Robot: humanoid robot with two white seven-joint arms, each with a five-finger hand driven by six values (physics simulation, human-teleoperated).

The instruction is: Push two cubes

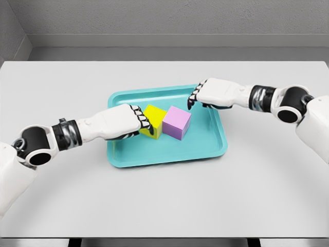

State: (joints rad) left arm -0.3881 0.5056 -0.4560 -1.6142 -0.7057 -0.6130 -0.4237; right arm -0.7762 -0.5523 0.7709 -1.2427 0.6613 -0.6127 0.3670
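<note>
A yellow cube [154, 117] and a pink cube [177, 122] sit side by side, touching, in the middle of a teal tray [169, 152]. My left hand [140, 122] reaches in from the left with its fingers curled, the knuckles pressed against the yellow cube's left face. My right hand [194, 98] hovers over the tray's back right part, fingers curled downward, just behind and to the right of the pink cube, a small gap apart from it.
The tray lies at the centre of a light grey table [164, 206]. A grey wall runs behind the table's far edge.
</note>
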